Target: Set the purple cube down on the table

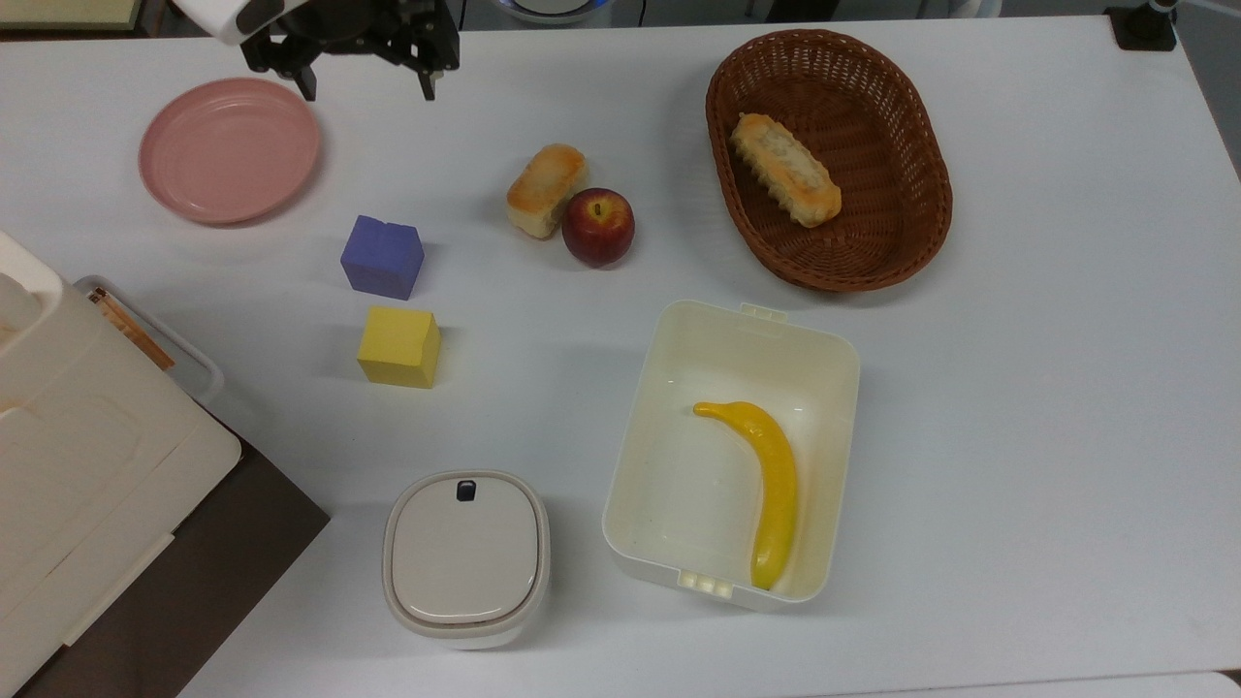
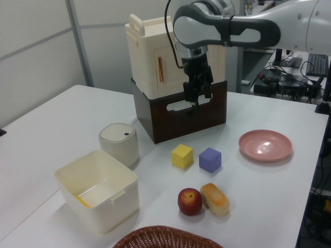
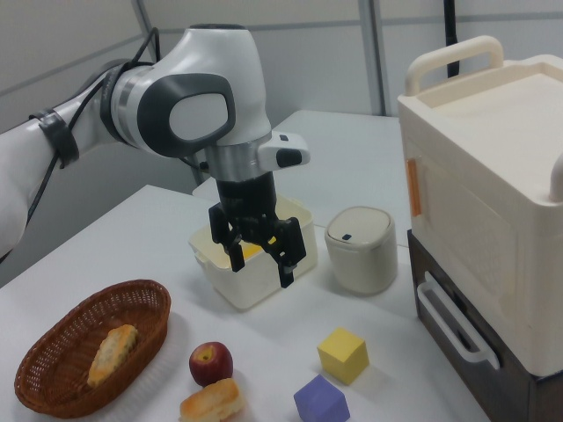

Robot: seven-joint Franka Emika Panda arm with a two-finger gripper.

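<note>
cube (image 1: pixel 382 256): flat on table (image 1: pixel 1018 388), btw plate (image 1: pixel 229 149) & yellow cube (image 1: pixel 398 346), free of both
gripper (image 1: pixel 366 85): jaws wide, empty, high above table
risk: low; arm dipping on retract could knock cube

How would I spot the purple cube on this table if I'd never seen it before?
In the top view, start at the round pink plate near the white table's top left corner. Just below and to the plate's right sits the purple cube, directly above a same-sized yellow cube. Colour alone tells them apart.
</note>
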